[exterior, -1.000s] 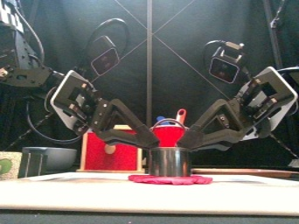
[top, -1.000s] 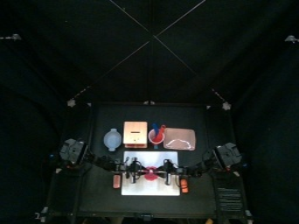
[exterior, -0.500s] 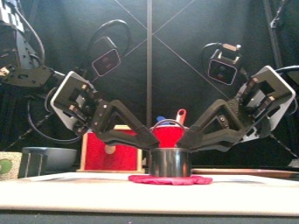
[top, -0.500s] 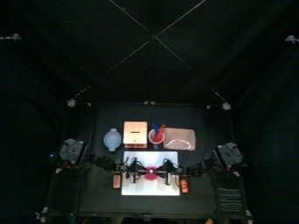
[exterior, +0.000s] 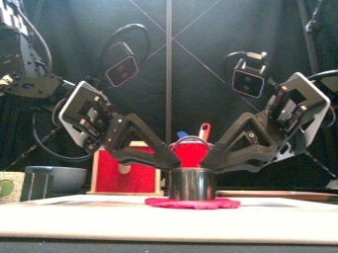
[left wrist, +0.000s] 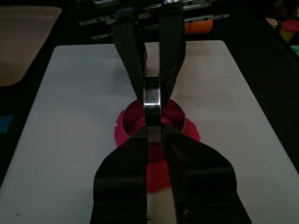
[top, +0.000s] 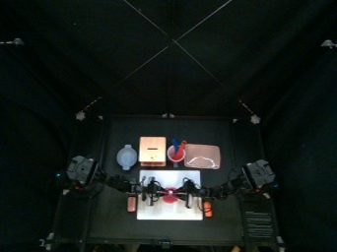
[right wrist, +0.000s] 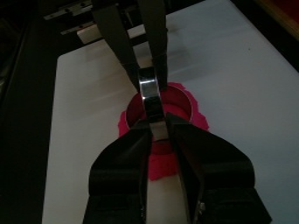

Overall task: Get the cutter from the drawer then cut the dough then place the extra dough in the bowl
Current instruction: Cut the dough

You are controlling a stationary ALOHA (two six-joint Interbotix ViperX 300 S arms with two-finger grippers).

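Cutter (exterior: 193,183) fetched — it stands on the dough (exterior: 193,203) at mid-board (left wrist: 70,105). Left hand (left wrist: 153,131) and right hand (right wrist: 156,118) both clamp its top, from nine and three o'clock. Cutting appears in progress — scrap not yet in bowl (top: 126,156), ten o'clock.

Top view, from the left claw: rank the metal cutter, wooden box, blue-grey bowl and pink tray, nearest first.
1. The round metal cutter, front centre, in the left claw.
2. The pale wooden box behind, blue-grey bowl back left: too close to call.
3. The flat pink tray, back right.
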